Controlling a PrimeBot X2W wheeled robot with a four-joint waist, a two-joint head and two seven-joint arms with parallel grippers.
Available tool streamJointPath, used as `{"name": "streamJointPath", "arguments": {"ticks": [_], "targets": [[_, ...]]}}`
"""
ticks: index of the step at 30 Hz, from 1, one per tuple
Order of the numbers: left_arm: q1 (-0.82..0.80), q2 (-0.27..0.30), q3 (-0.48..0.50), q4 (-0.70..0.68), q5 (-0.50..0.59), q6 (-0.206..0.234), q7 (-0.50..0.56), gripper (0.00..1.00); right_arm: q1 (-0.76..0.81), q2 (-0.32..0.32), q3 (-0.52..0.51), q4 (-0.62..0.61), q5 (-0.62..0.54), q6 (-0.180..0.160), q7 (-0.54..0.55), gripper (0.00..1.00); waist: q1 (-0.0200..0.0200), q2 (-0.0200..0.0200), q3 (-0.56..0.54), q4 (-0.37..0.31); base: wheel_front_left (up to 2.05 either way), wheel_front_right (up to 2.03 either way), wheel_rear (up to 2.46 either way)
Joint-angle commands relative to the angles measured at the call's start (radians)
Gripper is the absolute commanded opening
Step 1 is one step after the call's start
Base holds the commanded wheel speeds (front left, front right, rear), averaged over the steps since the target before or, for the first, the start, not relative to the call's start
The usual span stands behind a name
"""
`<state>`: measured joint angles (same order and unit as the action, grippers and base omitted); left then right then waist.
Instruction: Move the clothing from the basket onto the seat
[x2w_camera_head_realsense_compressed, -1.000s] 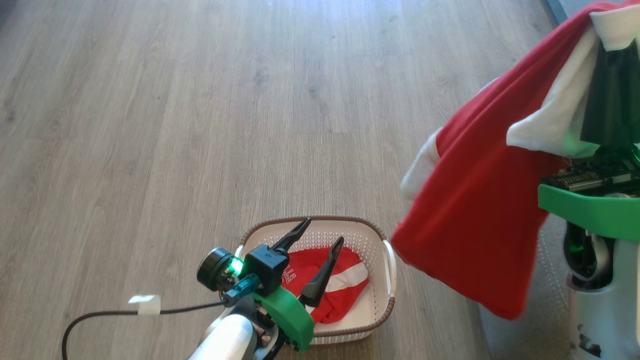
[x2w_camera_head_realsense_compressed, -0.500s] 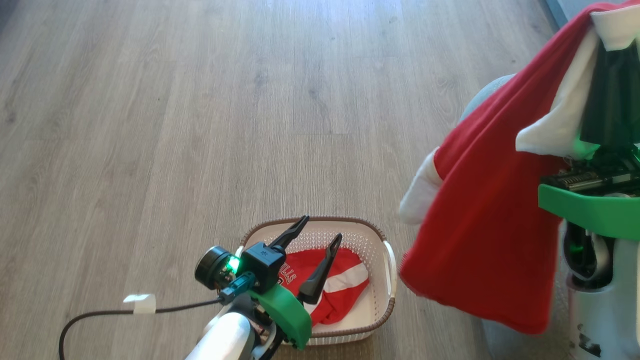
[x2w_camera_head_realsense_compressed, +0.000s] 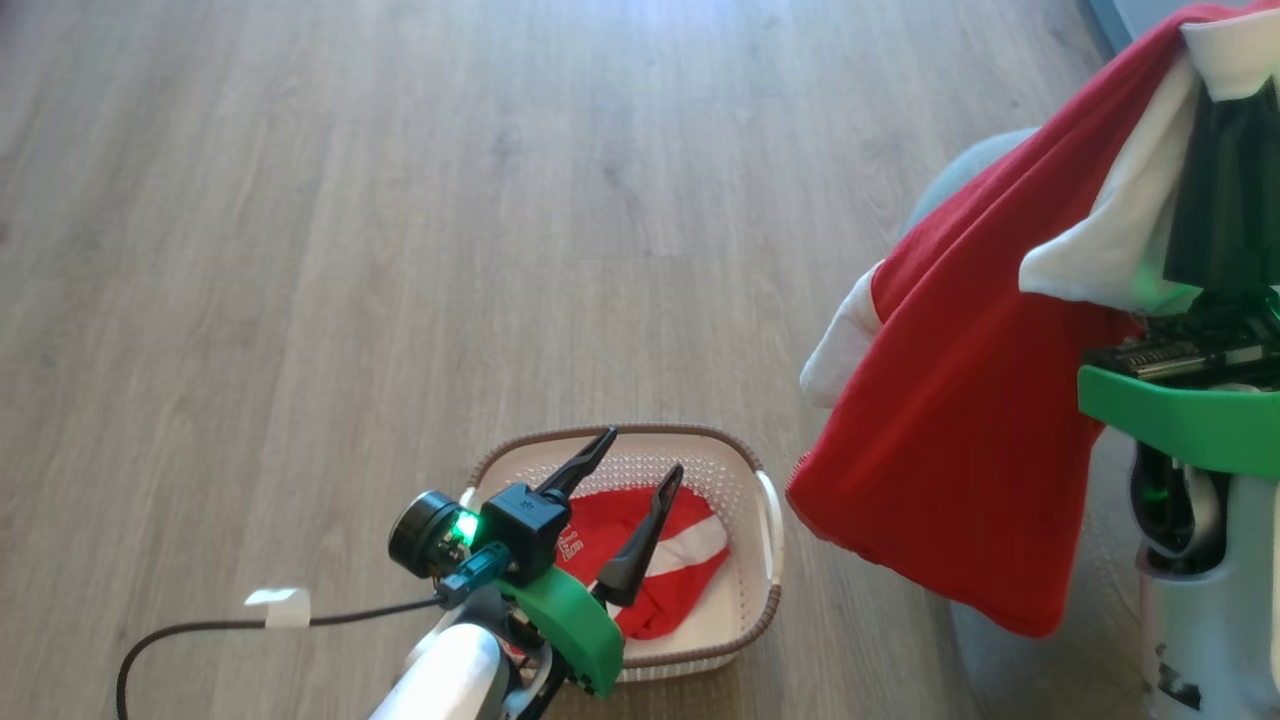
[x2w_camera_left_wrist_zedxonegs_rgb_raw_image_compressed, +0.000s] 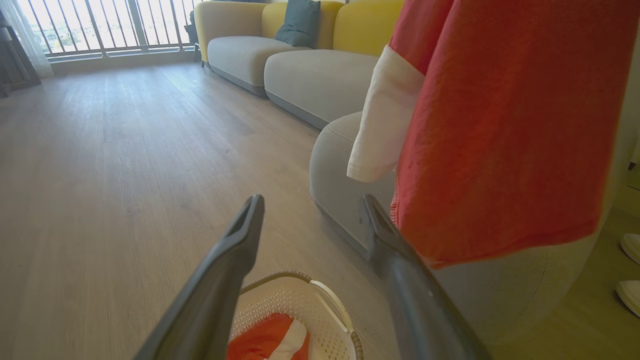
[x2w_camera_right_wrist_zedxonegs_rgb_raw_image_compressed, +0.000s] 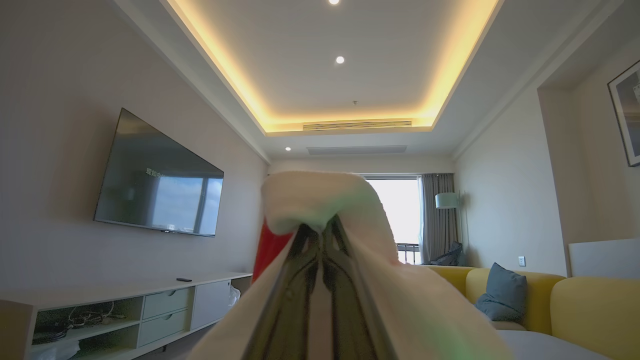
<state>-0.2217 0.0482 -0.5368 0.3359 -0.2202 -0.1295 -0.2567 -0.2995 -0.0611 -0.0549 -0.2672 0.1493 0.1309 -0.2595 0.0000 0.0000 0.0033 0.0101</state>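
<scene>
Right wrist view: the right gripper (x2w_camera_right_wrist_zedxonegs_rgb_raw_image_compressed: 320, 240) is pinched tight on a white fold of the sleeved garment (x2w_camera_head_realsense_compressed: 960, 420). This is a soft red top with white sleeves, hanging in loose folds above and to the right of the basket (x2w_camera_head_realsense_compressed: 745, 570), over the edge of the grey seat (x2w_camera_left_wrist_zedxonegs_rgb_raw_image_compressed: 340, 165) just beside it. The striped garment (x2w_camera_head_realsense_compressed: 665, 560), red with a white band and white lettering, lies crumpled inside the basket. The left gripper (x2w_camera_head_realsense_compressed: 644, 451) hovers over the basket, fingers spread wide, holding nothing.
</scene>
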Motion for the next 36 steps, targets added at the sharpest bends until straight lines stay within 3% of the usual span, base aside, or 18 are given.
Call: {"name": "streamJointPath", "arguments": {"ticks": [1, 9, 27, 36], "targets": [[-0.028, 0.002, 0.039, -0.041, 0.002, -0.001, -0.005, 1.0, -0.064, 0.011, 0.019, -0.03, -0.008, 0.0, -0.002, 0.0, 0.0, 0.0, 0.011, -0.02, 0.0, 0.0, 0.0], [-0.038, 0.002, 0.046, -0.049, 0.013, -0.001, -0.005, 1.0, -0.083, 0.011, -0.006, -0.035, -0.025, 0.0, -0.002, 0.0, 0.0, 0.0, 0.041, -0.114, 0.0, 0.0, 0.0], [-0.078, 0.004, 0.044, -0.059, 0.051, -0.001, -0.005, 1.0, -0.079, 0.011, -0.096, -0.074, -0.034, 0.0, -0.002, 0.0, 0.0, 0.0, 0.139, -0.398, 0.0, 0.0, 0.0], [-0.107, 0.006, 0.029, -0.062, 0.059, -0.001, -0.005, 1.0, -0.081, 0.011, -0.132, -0.091, -0.025, 0.0, -0.002, 0.0, 0.0, 0.0, 0.183, -0.466, 0.0, 0.0, 0.0]]}}
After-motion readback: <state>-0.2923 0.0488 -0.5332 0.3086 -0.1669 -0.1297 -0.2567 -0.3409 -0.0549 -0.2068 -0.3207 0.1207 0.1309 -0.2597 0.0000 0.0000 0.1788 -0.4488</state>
